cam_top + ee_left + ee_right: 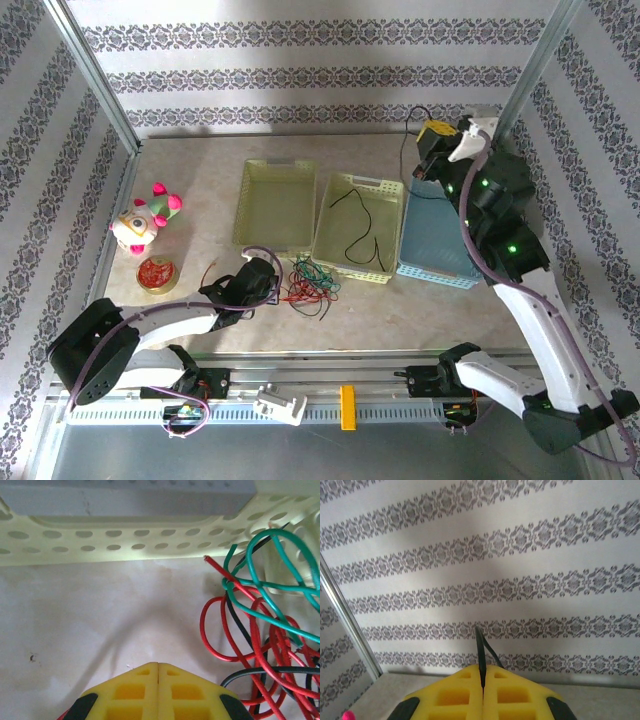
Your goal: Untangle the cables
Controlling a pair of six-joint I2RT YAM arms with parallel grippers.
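In the top external view, the cables (310, 283) lie as a small red, green and black tangle on the desk (200, 180) at lower centre, just below two pale yellow trays. The left pincer (262, 282) sits low, just left of the tangle; from this height it is hard to say whether it touches a strand. The left tray (275, 210) is bare, the middle tray (385, 200) holds a loose black wire (360, 225), and a blue basket (435, 240) stands against its right side. The right pincer (437, 138) is raised at upper right, over the basket's far end. A plush toy (145, 220) stands at the left. In the left wrist view, the left pincer's yellow fingers at bottom centre are pressed together with nothing between them, while the tangle fills the right side, apart from the fingertips, below a perforated tray wall (125, 545). In the right wrist view, the right pincer is clenched on a black strand (481, 647) that rises from between its fingertips against the patterned wall (520, 555).
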